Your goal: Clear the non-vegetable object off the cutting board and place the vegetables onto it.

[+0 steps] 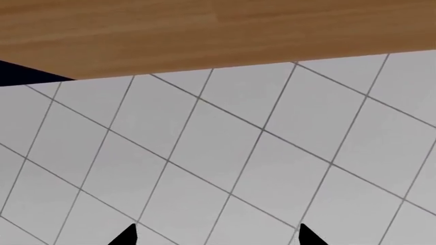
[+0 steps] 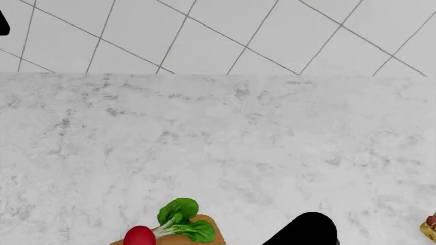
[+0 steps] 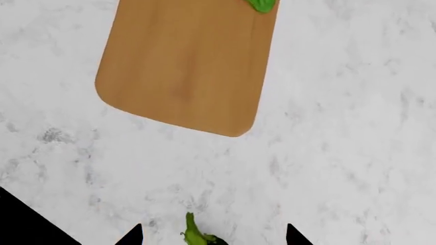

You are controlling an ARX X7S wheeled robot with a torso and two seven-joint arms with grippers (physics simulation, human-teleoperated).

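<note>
I am looking down over a pale marble worktop (image 2: 225, 148), the largest thing in view, and I am using the cutting board (image 3: 184, 61) as my landmark. The board is lying flat on the worktop, a light-brown rectangle with rounded corners; in the right wrist view its long axis is running away from the claw, and most of its surface is showing bare. The hot dog (image 2: 430, 228) is sitting on the worktop well apart from the board, only a sliver of it showing at the head view's edge, so I judge the clearing step done.

The radish (image 2: 140, 237) is resting at the board's far end, its red bulb at the frame's bottom edge and its crinkled leaves (image 2: 183, 219) pointing away from me across the board's corner.

My right claw (image 3: 212, 236) is hovering over the worktop just beyond the board's near short end, fingertips spread fairly wide, with a small green vegetable tip (image 3: 194, 234) between them. I cannot tell whether they are gripping it. My left claw (image 1: 214, 237) is hanging wide and empty facing white wall tiles (image 1: 225, 158), beside a wooden edge (image 1: 204, 35), well away from the board.
</note>
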